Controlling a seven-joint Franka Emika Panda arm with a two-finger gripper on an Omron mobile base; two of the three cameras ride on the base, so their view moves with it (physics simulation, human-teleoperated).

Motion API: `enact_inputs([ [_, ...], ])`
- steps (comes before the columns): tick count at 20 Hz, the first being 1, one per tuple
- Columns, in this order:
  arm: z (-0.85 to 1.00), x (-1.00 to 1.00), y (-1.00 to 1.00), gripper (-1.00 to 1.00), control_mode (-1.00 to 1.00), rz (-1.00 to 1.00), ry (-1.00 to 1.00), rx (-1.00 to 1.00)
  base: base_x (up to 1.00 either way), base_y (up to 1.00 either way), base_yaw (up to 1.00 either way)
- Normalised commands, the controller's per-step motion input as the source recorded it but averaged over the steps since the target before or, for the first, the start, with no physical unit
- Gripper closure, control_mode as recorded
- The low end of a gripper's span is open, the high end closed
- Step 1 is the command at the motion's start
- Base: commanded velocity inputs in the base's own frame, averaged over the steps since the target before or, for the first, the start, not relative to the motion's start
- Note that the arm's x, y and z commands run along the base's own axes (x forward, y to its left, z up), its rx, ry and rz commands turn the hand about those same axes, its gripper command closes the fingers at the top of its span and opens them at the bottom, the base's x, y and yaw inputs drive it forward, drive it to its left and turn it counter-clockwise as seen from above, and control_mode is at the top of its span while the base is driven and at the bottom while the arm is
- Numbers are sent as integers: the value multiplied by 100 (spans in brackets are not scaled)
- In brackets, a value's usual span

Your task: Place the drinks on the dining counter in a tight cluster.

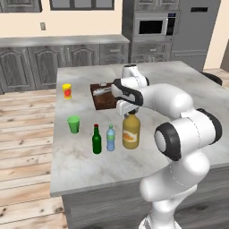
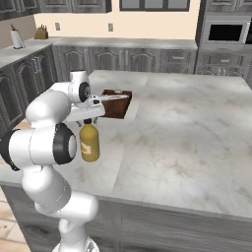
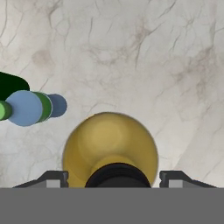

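Note:
Three drinks stand close together on the pale marble dining counter (image 1: 85,170): a slim dark green bottle (image 1: 96,141) with a red cap, a small clear-blue water bottle (image 1: 110,138) and a larger amber juice jug (image 1: 131,132). My gripper (image 1: 129,110) hangs straight over the jug's dark cap and is open. In the hand view the jug (image 3: 109,142) lies below the gripper (image 3: 114,178), with one fingertip (image 3: 54,178) well clear on each side of the cap. The water bottle (image 3: 24,108) and green bottle (image 3: 11,85) sit at the left there. In the right base view the jug (image 2: 89,142) is under the gripper (image 2: 88,120).
A green cup (image 1: 74,124) stands left of the bottles, and a yellow cup (image 1: 67,91) with a red mark is farther back. A brown board (image 1: 105,96) with utensils lies behind the jug. The counter's left edge is near the cups. Broad marble (image 2: 187,128) spreads to the right.

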Motion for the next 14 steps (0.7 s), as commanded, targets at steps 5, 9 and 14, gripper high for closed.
enact_inputs([
  [5, 0, 0, 0, -100, -100, 0, 0, 0, 0, 0, 0],
  [9, 0, 0, 0, -100, -100, 0, 0, 0, 0, 0, 0],
  [14, 0, 0, 0, -100, -100, 0, 1, 0, 0, 0, 0],
])
